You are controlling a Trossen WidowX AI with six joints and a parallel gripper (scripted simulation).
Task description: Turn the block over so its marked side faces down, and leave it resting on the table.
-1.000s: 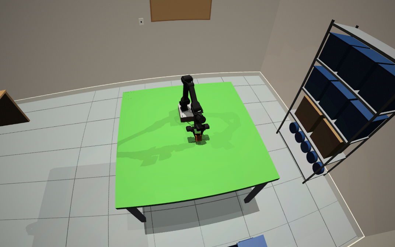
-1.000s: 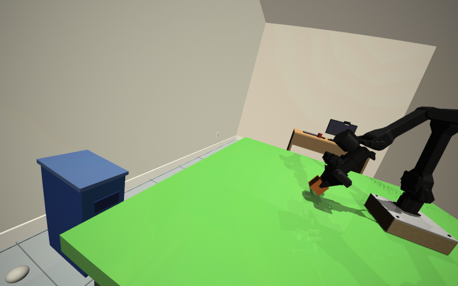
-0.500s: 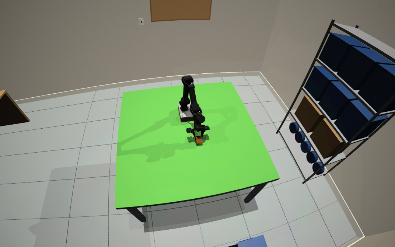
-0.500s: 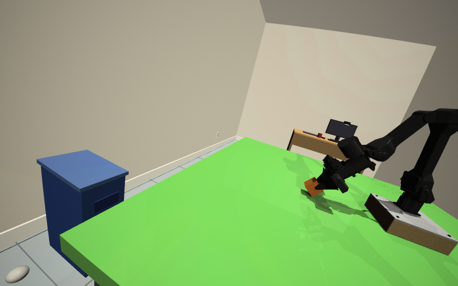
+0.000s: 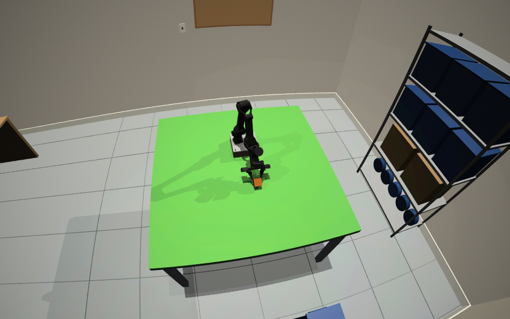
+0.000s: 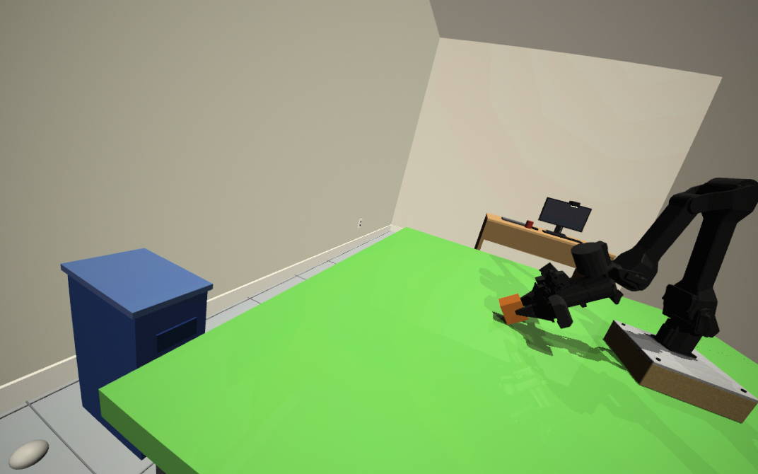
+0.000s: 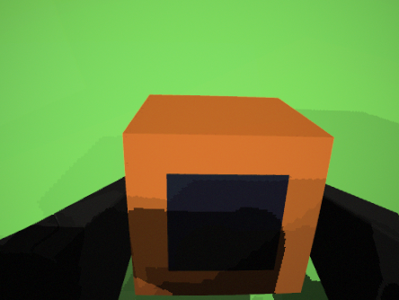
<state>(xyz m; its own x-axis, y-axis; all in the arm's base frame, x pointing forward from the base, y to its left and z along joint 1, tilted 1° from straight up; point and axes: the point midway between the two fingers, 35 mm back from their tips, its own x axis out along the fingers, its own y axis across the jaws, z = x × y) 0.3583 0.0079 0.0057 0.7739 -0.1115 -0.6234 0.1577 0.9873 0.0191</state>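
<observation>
wrist view: block (image 5: pixel 257 182) (image 6: pixel 511 308) (image 7: pixel 229 154) likely light, stiff; gripper (image 5: pixel 256 181) (image 6: pixel 520 310) (image 7: pixel 217 189) part-open, clamping flat sides at three and nine o'clock, good hold.

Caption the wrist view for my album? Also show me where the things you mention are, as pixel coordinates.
Gripper (image 5: pixel 257 182) (image 6: pixel 514 310) (image 7: pixel 217 189) fingers pinch an orange block (image 5: pixel 257 182) (image 6: pixel 510 310) (image 7: pixel 229 154), its dark square facing the camera.

The block (image 5: pixel 257 182) (image 6: pixel 512 308) (image 7: pixel 229 154) is plain orange, with a dark navy, nearly black square (image 7: pixel 226 222) marking one face inside an orange border. The gripper (image 5: pixel 257 181) (image 6: pixel 520 310) (image 7: pixel 217 189) and arm (image 5: pixel 249 125) (image 6: pixel 710 245) are black. Bright, even green covers the bench top (image 5: pixel 210 225) (image 6: pixel 335 391) (image 7: pixel 198 49), patched with darker green shadow. The floor (image 5: pixel 120 259) (image 6: pixel 42 424) is pale grey, lined into tiles, and the cabinet (image 6: pixel 106 340) is blue, lighter on top.
</observation>
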